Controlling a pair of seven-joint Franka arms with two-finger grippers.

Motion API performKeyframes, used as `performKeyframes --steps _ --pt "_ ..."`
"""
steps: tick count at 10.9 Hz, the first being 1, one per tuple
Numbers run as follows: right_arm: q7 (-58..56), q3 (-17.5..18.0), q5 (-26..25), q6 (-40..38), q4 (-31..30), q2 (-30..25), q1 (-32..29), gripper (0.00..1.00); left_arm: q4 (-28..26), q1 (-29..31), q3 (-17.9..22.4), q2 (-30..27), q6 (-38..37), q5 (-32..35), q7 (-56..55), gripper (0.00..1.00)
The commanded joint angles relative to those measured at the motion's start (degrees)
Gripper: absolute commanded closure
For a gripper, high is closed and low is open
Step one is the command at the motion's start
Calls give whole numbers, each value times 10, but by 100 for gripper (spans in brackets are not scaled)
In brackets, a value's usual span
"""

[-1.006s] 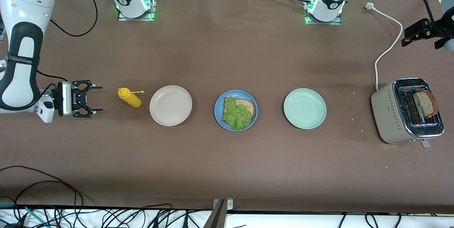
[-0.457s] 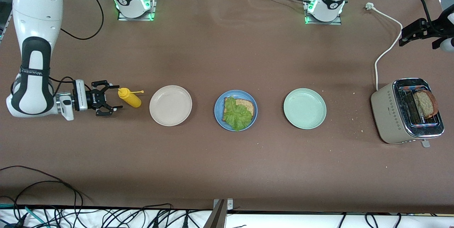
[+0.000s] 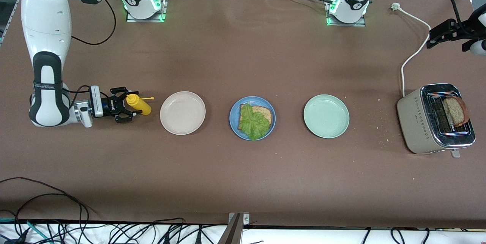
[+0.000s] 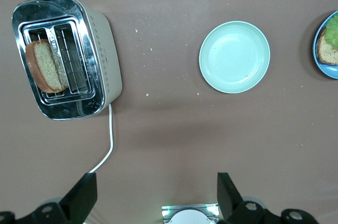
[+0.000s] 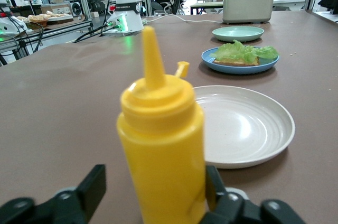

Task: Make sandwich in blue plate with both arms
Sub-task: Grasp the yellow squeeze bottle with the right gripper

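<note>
The blue plate (image 3: 232,118) sits mid-table and holds one brown bread slice (image 3: 264,113) with a green lettuce leaf (image 3: 252,123) on top. It also shows in the right wrist view (image 5: 240,67). A second bread slice (image 3: 455,110) stands in the toaster (image 3: 421,122) at the left arm's end, and shows in the left wrist view (image 4: 45,65). My right gripper (image 3: 130,106) is low at the table, open, with its fingers on either side of a yellow squeeze bottle (image 5: 161,145). My left gripper (image 4: 157,192) is open and empty, high over the table near the toaster.
A beige plate (image 3: 182,113) lies between the yellow bottle (image 3: 141,106) and the blue plate. A pale green plate (image 3: 326,116) lies between the blue plate and the toaster. The toaster's white cord (image 3: 414,50) runs toward the left arm's base.
My right gripper has moved along the table toward the yellow bottle, and its open fingers now flank it. The left arm has hardly moved.
</note>
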Motion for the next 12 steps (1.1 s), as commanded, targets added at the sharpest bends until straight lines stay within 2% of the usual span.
performKeyframes --steps 1,3,7,9,12 --pt "-1 5 9 -13 10 -8 -10 89 6 -1 -1 -1 -10 10 8 0" --pt "69 4 2 -19 36 -16 -7 92 7 -1 -1 -1 -9 10 8 0" --pt "290 0 -49 -16 140 -17 25 100 7 -2 -1 -1 -9 9 8 0" --pt "442 1 -123 3 228 -17 67 100 7 -2 -2 -1 -9 9 8 0" --pt "599 1 -226 69 274 -17 152 100 7 -2 -1 -1 -9 9 8 0"
